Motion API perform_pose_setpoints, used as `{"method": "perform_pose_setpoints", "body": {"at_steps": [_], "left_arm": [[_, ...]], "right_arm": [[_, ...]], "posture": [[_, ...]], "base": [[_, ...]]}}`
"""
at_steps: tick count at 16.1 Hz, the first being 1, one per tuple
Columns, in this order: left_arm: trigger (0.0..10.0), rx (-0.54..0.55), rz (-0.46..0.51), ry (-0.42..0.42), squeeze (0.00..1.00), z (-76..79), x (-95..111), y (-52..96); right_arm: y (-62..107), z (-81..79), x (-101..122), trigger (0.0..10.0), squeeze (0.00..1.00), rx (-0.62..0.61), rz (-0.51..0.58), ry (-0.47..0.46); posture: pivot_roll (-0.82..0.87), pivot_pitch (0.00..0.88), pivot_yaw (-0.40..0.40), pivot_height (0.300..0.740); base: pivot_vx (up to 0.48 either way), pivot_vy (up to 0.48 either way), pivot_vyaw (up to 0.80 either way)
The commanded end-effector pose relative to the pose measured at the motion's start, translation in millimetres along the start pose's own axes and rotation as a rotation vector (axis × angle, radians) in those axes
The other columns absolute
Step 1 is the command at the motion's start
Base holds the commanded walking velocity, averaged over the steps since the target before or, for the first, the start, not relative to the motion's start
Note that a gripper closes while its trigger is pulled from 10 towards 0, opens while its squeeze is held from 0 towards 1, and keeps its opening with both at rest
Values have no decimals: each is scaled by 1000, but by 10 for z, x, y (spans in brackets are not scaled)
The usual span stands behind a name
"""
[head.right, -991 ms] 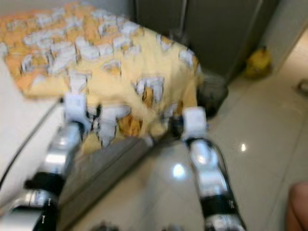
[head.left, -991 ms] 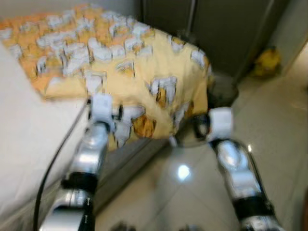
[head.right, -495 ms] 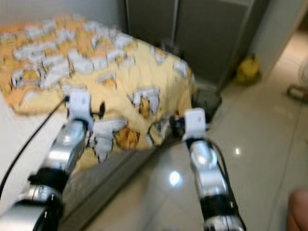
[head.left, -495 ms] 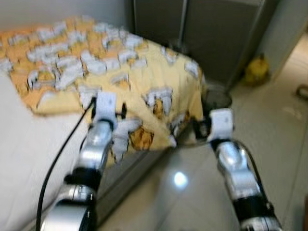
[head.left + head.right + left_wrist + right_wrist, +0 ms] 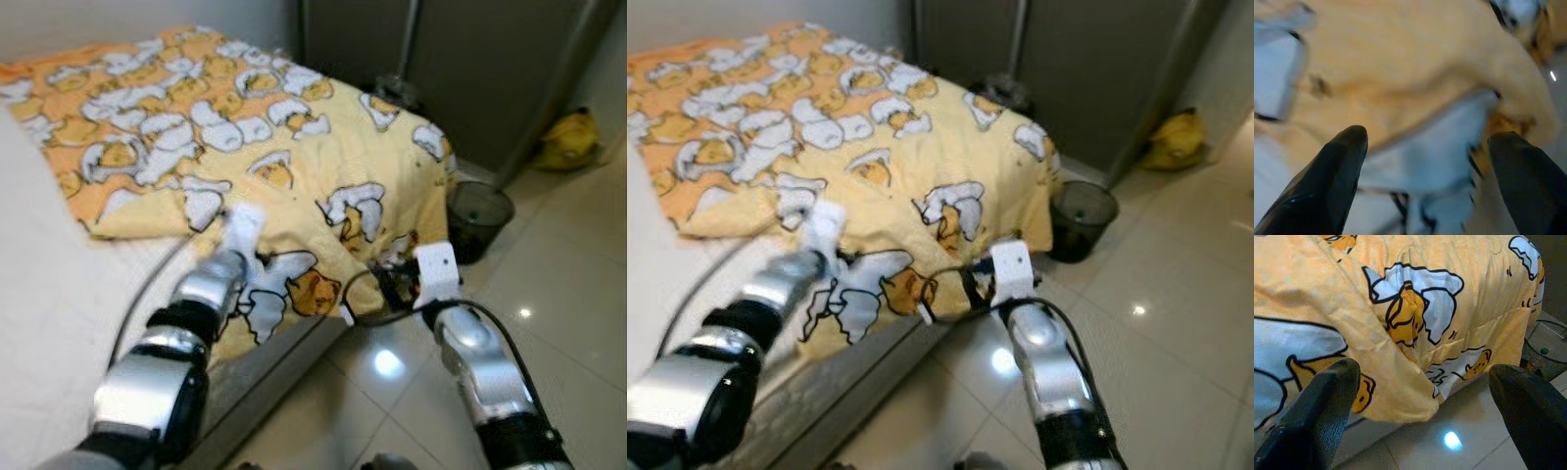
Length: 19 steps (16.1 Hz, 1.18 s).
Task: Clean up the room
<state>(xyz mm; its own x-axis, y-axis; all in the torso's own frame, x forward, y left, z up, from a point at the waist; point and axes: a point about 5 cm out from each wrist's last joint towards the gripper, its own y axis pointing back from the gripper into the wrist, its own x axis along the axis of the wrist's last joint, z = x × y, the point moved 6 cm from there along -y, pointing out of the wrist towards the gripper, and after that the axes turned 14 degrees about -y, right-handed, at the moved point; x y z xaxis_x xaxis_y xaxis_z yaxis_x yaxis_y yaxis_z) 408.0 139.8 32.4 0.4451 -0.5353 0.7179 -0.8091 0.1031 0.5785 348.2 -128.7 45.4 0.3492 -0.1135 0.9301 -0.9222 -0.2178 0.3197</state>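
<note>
A yellow blanket (image 5: 294,147) printed with white and orange cartoon figures lies rumpled across the bed, and its corner (image 5: 1415,401) hangs over the bed's edge toward the floor. My left gripper (image 5: 1427,137) is open, its fingers spread wide right over a fold of the blanket near the bed's side. The right gripper (image 5: 1425,367) is open too. It is held low in front of the hanging corner, with nothing between its fingers (image 5: 392,281).
The white mattress (image 5: 49,294) is bare to the left of the blanket. A black mesh wastebasket (image 5: 479,217) stands on the glossy tile floor (image 5: 558,304) by the bed's far corner. Grey cabinet doors (image 5: 470,69) and a yellow bag (image 5: 566,140) are behind it.
The view has shifted and sharpened. My left arm has stretched lower and further onto the blanket. The right gripper has come nearer the hanging corner.
</note>
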Motion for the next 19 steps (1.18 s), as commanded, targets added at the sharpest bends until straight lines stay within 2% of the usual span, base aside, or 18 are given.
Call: {"method": "perform_pose_setpoints", "body": {"at_steps": [1, 5, 7, 8, 10, 12, 13, 16, 17, 19], "left_arm": [[10000, 21, -85, -39, 0, -97, -276, 19], [10000, 149, -98, -27, 0, -330, -278, 38], [10000, 140, -137, 18, 0, -254, -398, 35], [10000, 111, -188, 50, 0, -111, -560, 34], [10000, 67, -249, 75, 0, 134, -742, 39], [10000, 79, -286, 69, 0, 201, -858, 58], [10000, 162, -300, 63, 0, 90, -916, 81], [10000, 298, -294, 53, 0, -123, -906, 116], [10000, 338, -292, 40, 0, -173, -900, 129], [10000, 359, -294, 32, 0, -170, -919, 139]], "right_arm": [[28, -89, 7, 10000, 0, 39, -8, 13], [169, -237, -99, 10000, 0, 124, -83, -2], [248, -247, -157, 10000, 0, 142, -109, 5], [324, -234, -214, 10000, 0, 144, -132, 10], [441, -224, -247, 10000, 0, 143, -155, 15], [510, -218, -237, 10000, 0, 137, -160, 9], [576, -217, -241, 10000, 0, 136, -168, 9], [697, -203, -283, 10000, 0, 139, -194, 24], [752, -196, -295, 10000, 0, 135, -204, 24], [796, -196, -303, 10000, 0, 131, -214, 21]], "posture": [[-257, 0, 63, 726], [-264, 0, 64, 726], [-267, 13, 57, 726], [-288, 35, 55, 726], [-329, 66, 55, 726], [-349, 87, 49, 726], [-363, 103, 45, 726], [-395, 130, 29, 726], [-408, 137, 25, 726], [-412, 142, 24, 726]], "base": [[0, 0, 0], [0, 0, 0], [0, 0, 0], [0, 0, 0], [0, 0, 0], [0, 0, 0], [0, 0, 0], [0, 0, 0], [0, 0, 0], [0, 0, 0]]}}
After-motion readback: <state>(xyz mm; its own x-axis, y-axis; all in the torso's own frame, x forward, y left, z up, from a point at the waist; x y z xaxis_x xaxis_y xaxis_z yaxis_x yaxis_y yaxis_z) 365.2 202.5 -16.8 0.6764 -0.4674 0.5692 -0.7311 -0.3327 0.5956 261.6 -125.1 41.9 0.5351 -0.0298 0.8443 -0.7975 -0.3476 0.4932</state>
